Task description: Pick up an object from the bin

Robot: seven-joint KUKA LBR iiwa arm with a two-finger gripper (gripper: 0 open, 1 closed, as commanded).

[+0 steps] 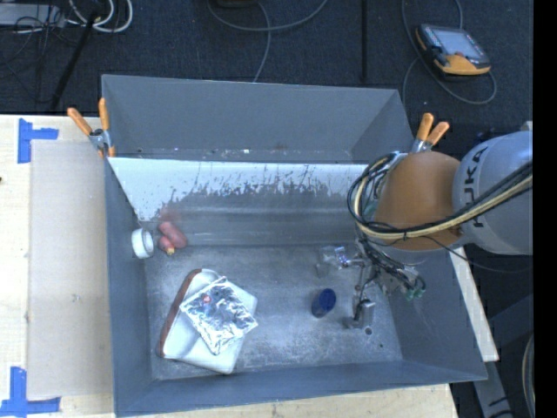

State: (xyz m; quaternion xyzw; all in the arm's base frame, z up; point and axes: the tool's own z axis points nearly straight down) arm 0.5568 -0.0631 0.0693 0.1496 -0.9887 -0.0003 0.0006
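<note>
Grey metal bin point(252, 129), arm in from the right. Pincer point(359, 313) is low over the floor in the bin's right part, pointing down. How far open it is cannot be told from this angle, and nothing can be made out in its hold.

Small dark-blue rounded piece point(324, 302) lies on the floor just beside the pincer, on the side away from the arm, seemingly not touching.

Well apart, front-left: white packet point(193, 338) with crumpled foil wrapper point(223, 309) on top. By the left wall: small white cylinder point(142, 243) touching a reddish-pink lump point(171, 237).
</note>
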